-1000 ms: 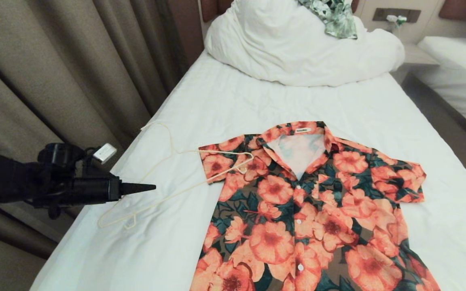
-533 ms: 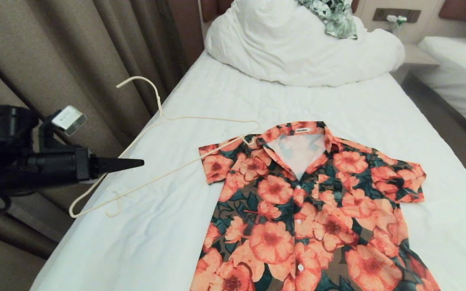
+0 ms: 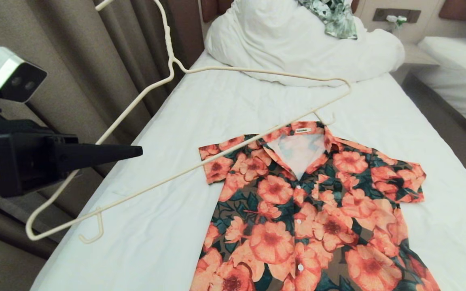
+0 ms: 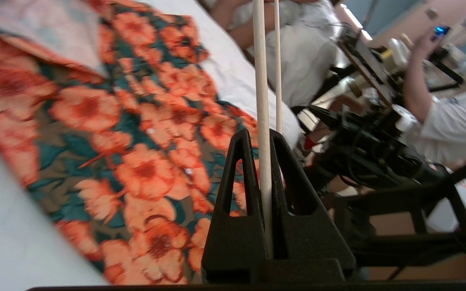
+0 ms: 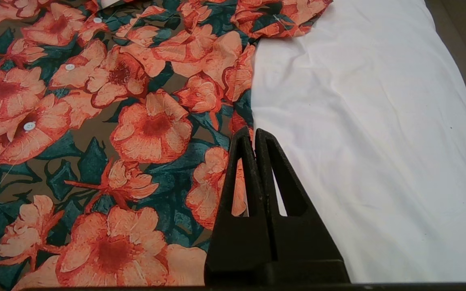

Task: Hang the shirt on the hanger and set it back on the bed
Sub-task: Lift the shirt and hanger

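Head view shows our left gripper (image 3: 138, 151) at about nine o'clock, clamped narrow on the hanger (image 3: 257, 72), which we now carry well clear of the bed (image 3: 225, 105). A second ago the hanger lay flat on the sheet just beside the shirt (image 3: 297, 210), one end overlapping the near sleeve; half a second ago it was partly raised; now it hangs high and tilted, its hook up at eleven o'clock against the curtain (image 3: 55, 60), its far end reaching toward one o'clock above the collar, its near end down at eight o'clock off the bed's edge. Our left arm has also risen and drawn closer to the head camera, so it looks larger. From the left wrist view, the wire runs straight between the closed fingers (image 4: 241, 190), so we judge the grip secure. The shirt has not moved: it lies flat and face up at five o'clock, collar open, sleeves spread. Our right gripper (image 5: 254, 135), out of the head view, hovers with its fingers pressed together and holding nothing, over the shirt's edge where print meets sheet. Pickup looks done; threading the hanger into the shoulders is still ahead, and we reckon the right gripper must lift the collar. Duvet (image 3: 297, 44) and a leaf-print garment (image 3: 334, 16) sit at twelve o'clock.
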### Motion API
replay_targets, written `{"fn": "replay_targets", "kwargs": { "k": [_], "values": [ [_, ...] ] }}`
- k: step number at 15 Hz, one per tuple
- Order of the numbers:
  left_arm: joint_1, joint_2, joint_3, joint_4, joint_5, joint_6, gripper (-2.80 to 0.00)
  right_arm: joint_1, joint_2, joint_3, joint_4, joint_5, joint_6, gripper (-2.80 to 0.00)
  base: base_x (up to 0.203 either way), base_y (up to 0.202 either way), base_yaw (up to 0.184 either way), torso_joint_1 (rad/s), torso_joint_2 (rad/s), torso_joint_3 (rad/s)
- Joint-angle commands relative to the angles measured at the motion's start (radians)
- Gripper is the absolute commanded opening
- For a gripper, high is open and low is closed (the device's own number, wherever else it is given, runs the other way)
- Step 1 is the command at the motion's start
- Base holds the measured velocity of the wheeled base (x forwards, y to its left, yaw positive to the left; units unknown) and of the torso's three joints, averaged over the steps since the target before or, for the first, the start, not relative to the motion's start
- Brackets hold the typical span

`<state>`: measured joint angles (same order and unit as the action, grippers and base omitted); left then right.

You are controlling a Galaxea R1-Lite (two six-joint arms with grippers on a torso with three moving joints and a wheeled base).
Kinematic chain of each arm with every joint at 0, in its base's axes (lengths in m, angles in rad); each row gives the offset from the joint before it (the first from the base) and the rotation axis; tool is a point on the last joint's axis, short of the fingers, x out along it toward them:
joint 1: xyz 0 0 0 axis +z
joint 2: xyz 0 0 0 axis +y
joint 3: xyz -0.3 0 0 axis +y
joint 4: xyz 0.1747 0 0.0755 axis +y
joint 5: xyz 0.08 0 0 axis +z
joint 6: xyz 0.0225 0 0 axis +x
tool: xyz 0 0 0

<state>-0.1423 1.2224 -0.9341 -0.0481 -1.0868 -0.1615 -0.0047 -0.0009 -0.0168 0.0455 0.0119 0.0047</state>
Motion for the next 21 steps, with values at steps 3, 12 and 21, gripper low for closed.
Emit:
{"fn": "replay_targets", "kwargs": {
  "k": [3, 12, 21],
  "values": [
    [-0.065, -0.068, 0.053, -0.06, -0.005, -0.007, -2.8, 0.0, -0.001, 0.0, 0.0, 0.0, 0.0, -2.8, 0.0, 0.0, 0.0, 0.0, 0.0, 0.0],
    [-0.186, -0.134, 0.157, -0.269, 0.045, -0.002, -2.8, 0.0, -0.001, 0.001, -0.001, -0.001, 0.001, -2.8, 0.0, 0.0, 0.0, 0.0, 0.0, 0.0],
    [-0.265, -0.062, 0.225, -0.402, 0.148, 0.005, -2.8, -0.001, 0.214, -0.2, 0.059, 0.001, 0.022, -2.8, 0.0, 0.0, 0.0, 0.0, 0.0, 0.0]
  ]
}}
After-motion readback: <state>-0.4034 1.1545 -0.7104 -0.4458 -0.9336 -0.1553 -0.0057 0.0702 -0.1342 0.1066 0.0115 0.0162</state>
